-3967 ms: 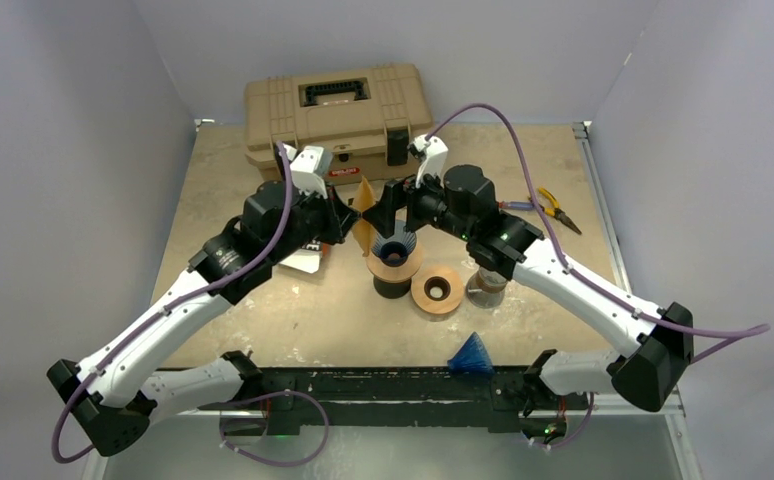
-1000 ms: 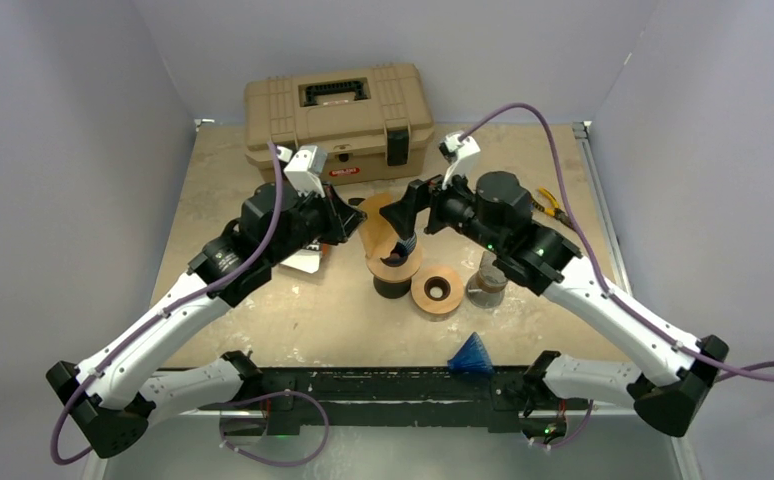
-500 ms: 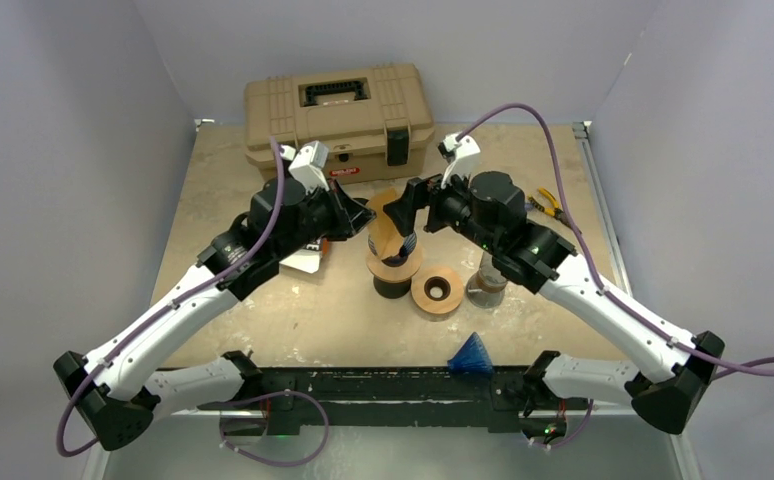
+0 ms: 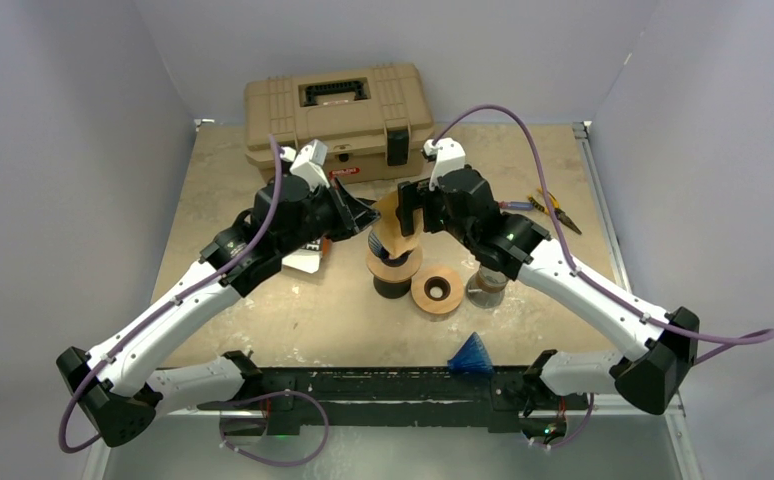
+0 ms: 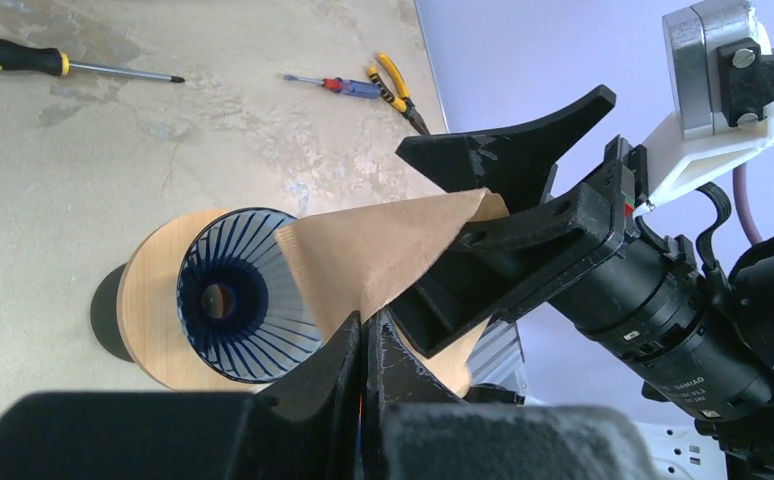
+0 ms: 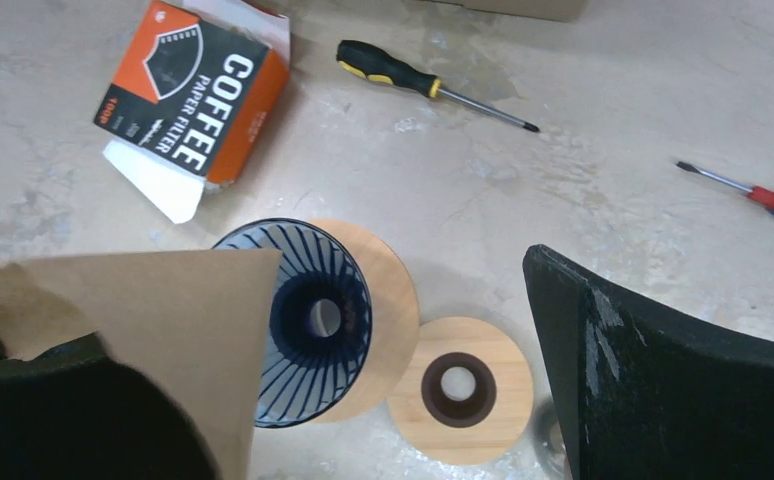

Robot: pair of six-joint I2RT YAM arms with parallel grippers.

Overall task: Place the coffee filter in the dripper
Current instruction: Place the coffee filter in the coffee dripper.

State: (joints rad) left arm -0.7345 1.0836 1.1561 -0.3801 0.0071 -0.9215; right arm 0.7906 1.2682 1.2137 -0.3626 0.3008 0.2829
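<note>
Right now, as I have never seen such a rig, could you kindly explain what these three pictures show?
These are two robot arms bolted at the near edge of a table, each ending in a two-finger gripper. One picture is taken from above and behind; the other two come from cameras on the wrists. The left gripper is shut on a brown paper coffee filter, held over the blue ribbed dripper. The right gripper is open, with the paper lying over one finger. On the table are a tan toolbox, an orange filter box, a spare wooden ring, a black screwdriver, a red screwdriver and pliers.
</note>
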